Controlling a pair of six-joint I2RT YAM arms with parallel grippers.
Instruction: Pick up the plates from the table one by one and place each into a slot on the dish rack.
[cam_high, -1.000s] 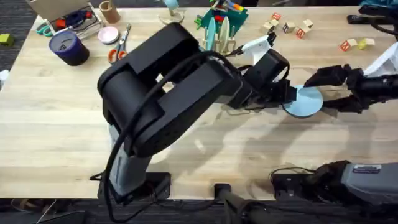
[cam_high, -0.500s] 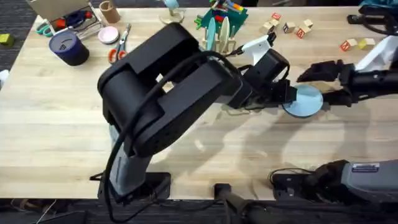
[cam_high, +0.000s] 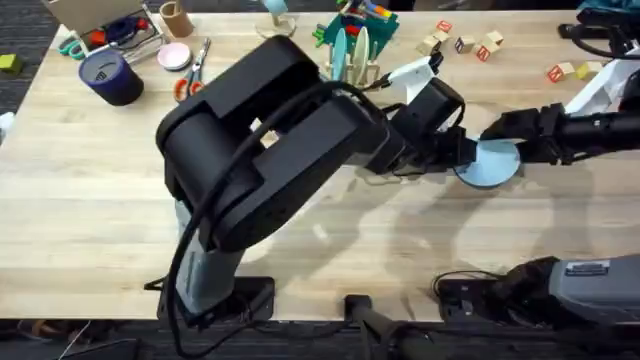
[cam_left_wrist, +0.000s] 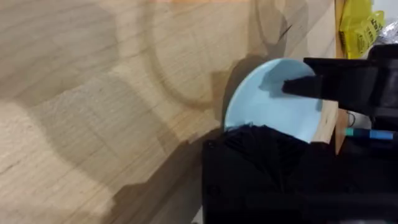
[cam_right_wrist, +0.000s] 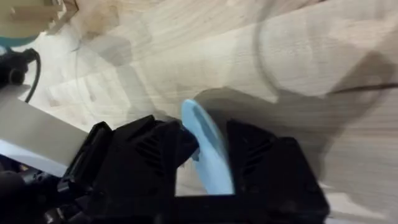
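Right wrist | light blue plate (cam_right_wrist: 205, 155) edge-up, apparently between right tool (cam_right_wrist: 202, 165) fingers

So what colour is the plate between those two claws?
Pale light blue plate, plain, no pattern; the left wrist view shows it best.

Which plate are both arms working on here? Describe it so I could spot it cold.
Start at the small wooden dish rack at the far middle of the light wooden table, then come toward the right arm. The pale light-blue round plate sits between the left gripper and right gripper, unlike the plates already standing in the rack.
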